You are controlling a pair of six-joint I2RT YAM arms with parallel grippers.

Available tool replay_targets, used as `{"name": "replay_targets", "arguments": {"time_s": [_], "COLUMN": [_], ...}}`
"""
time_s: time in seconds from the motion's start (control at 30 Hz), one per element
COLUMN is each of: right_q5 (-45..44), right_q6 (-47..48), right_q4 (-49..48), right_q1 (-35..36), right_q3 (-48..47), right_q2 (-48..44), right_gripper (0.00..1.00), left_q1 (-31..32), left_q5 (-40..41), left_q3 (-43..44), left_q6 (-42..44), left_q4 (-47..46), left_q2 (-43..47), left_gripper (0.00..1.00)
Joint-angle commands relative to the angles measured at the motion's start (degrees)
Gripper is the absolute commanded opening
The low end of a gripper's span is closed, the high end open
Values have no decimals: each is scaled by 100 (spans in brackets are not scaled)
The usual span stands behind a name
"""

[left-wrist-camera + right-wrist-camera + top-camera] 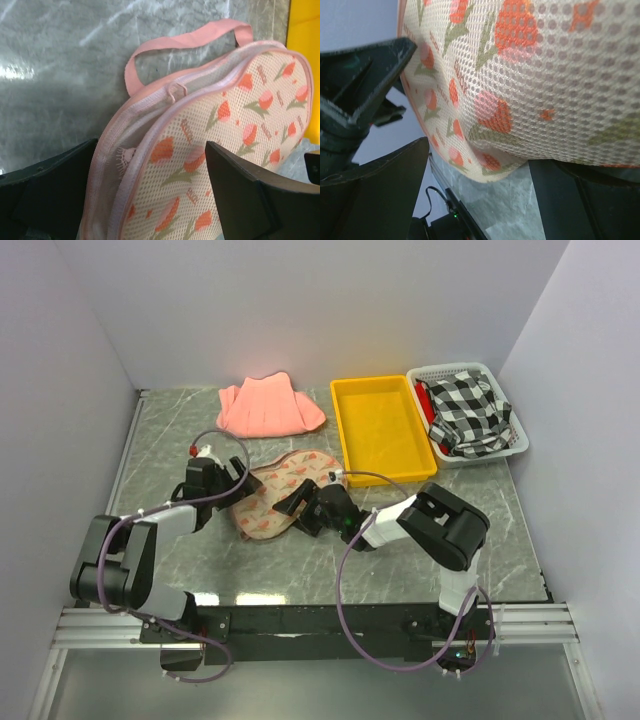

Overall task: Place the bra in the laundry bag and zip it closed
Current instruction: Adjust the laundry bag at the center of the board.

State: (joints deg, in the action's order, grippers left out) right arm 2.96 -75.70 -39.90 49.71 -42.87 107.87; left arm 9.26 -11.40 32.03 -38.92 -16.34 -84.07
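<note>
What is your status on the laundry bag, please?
Left gripper open at laundry bag edge. Right gripper open at its near end. Zip seems partly open. No obstruction.

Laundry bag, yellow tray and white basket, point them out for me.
laundry bag (277, 494), top view, printed mesh face.
yellow tray (380, 430), top view, bare floor.
white basket (486, 457), top view, near rim.

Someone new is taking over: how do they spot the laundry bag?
On the grey marbled table, look just left of the yellow tray, nearer the arms. The laundry bag lies there, a peanut-shaped beige mesh pouch. Red-orange flower prints and pink edging set it apart from the plain salmon-pink cloth beyond it.
</note>
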Motion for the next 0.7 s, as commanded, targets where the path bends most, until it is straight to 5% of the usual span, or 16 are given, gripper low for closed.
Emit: {"name": "replay_targets", "arguments": {"time_s": [0.0, 0.17, 0.43, 0.67], "right_q5": [-542, -429, 46, -286], "right_q6": [266, 91, -436, -244], "right_q4": [570, 510, -1001, -600], "right_q1": [-67, -251, -304, -296], "right_q3": [-28, 270, 693, 841], "right_q2": [-205, -294, 461, 121], "right_gripper": [87, 88, 87, 88], "left_q1": [278, 410, 568, 604], "left_q5": [410, 744, 973, 1052], "left_q3": [-284, -654, -716, -611], "left_q6": [-361, -617, -652, -652], "left_q4": [8, 69, 315, 377], "left_q2": [548, 1015, 1192, 1025], "left_gripper": [93, 91, 87, 84]}}
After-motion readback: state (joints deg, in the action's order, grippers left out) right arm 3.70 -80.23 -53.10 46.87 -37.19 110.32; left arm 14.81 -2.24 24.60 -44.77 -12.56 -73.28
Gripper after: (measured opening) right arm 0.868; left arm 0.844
